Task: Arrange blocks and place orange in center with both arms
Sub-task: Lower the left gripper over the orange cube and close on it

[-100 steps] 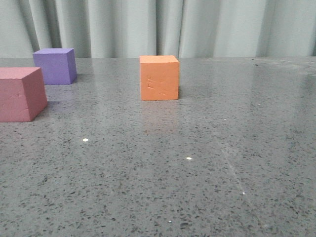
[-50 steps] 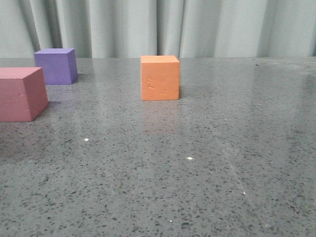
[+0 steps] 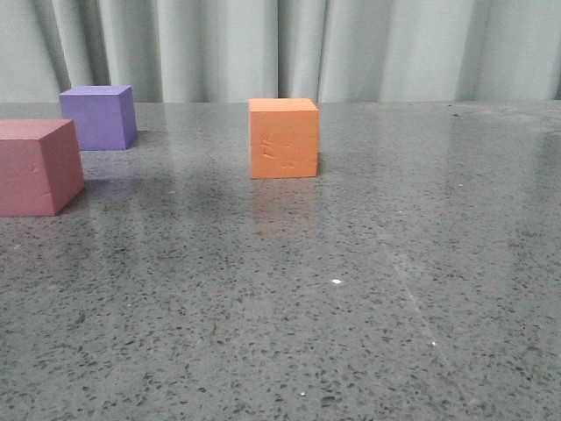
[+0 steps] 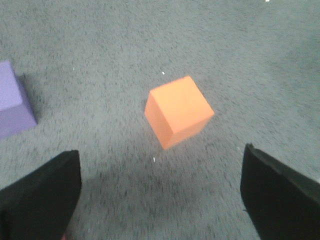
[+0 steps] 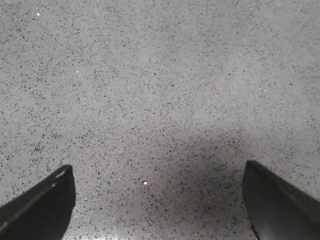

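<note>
The orange cube (image 3: 283, 138) with faint scuffs stands on the grey speckled table near the middle. The purple cube (image 3: 98, 117) stands at the far left and the pink-red cube (image 3: 37, 167) nearer, at the left edge of the front view. Neither gripper shows in the front view. My left gripper (image 4: 160, 187) is open and empty above the table, with the orange cube (image 4: 179, 111) ahead of its fingers and the purple cube (image 4: 12, 106) off to one side. My right gripper (image 5: 159, 197) is open and empty over bare table.
A pale curtain (image 3: 280, 48) hangs behind the table's far edge. The grey speckled tabletop (image 3: 351, 289) fills the near and right part of the front view.
A shadow has spread over the table near the pink-red cube, and the bright spot at the left is gone. The cubes have not moved.
</note>
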Available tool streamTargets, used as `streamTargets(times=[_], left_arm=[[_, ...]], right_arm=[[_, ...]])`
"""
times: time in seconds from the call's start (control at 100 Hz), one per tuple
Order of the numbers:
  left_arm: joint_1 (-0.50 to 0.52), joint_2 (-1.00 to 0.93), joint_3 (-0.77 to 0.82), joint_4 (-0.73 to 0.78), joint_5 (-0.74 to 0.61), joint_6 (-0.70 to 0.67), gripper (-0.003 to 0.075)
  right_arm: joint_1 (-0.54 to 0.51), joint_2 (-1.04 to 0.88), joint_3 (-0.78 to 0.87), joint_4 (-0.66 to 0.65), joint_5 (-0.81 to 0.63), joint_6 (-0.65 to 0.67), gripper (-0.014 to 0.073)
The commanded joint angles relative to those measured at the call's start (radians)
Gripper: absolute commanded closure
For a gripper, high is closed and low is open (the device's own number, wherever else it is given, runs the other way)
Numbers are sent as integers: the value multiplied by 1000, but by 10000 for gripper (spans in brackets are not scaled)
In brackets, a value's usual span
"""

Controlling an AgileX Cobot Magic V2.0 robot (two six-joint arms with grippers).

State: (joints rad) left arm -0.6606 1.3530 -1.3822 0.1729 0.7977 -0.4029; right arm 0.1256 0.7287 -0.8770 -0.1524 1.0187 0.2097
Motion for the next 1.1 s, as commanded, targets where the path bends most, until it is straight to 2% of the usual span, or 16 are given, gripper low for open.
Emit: streamTargets(times=[0.0,0.1,0.41,0.69,1.09], left_arm=[[-70,72,-109,170,-63,-148,113],[-114,183,-205,265,-20,-231,113],[-132,436,-427,260,22,-315,113],[-132,521,-443,329,59,-410,113],[-129,575,-443,331,58,-469,113]], right_arm=[[-4,-4,-21,-9,-54,-9,-69],[-4,-4,-21,-9,-54,-9,-69],[-4,-4,-21,-9,-57,-9,-69],[-4,-4,-21,-9,-57,-9,-69],[-3,-4,-21,-9,-57,-9,-69]])
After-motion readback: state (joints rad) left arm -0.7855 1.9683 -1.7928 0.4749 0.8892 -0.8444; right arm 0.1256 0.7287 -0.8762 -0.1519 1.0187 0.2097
